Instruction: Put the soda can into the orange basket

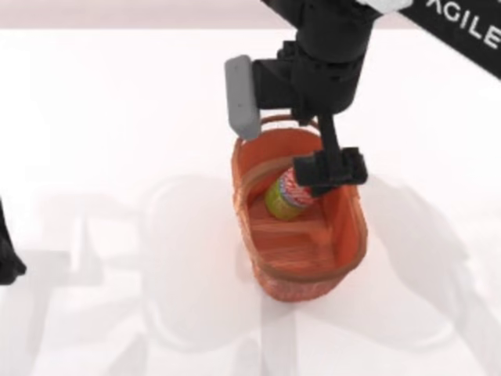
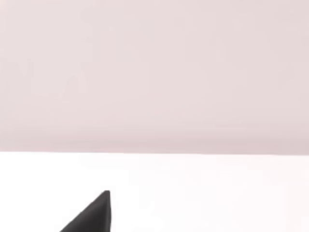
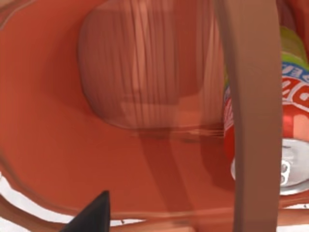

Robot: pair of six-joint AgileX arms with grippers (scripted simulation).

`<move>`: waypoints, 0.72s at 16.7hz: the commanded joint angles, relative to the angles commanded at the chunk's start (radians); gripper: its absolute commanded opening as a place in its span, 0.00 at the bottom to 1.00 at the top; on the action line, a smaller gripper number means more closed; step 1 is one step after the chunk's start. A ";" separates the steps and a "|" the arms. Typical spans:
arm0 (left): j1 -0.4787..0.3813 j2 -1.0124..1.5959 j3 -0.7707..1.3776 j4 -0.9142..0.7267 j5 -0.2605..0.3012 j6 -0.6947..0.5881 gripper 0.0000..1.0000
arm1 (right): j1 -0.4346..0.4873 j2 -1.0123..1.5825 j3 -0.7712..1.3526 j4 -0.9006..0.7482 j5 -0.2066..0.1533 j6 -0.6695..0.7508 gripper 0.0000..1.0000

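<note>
The soda can (image 1: 286,196) lies tilted inside the orange basket (image 1: 349,235), red top toward the far end and green part toward the slatted floor. My right gripper (image 1: 329,172) hangs over the basket's far half, just above and beside the can's top, open and holding nothing. In the right wrist view the can (image 3: 292,130) leans against the basket wall (image 3: 43,121) behind a brown handle (image 3: 251,96), and one dark fingertip (image 3: 96,215) shows apart from it. My left gripper (image 1: 8,262) is parked at the table's left edge; one fingertip (image 2: 94,217) shows over bare table.
The basket stands at mid-table, a little right of centre, with its handles arching over the opening. The right arm's grey wrist housing (image 1: 241,95) sits over the basket's far rim. White tabletop (image 1: 117,157) surrounds the basket.
</note>
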 joint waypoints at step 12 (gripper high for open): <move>0.006 -0.083 -0.075 -0.053 -0.051 0.025 1.00 | 0.028 0.063 0.029 -0.012 0.003 -0.043 1.00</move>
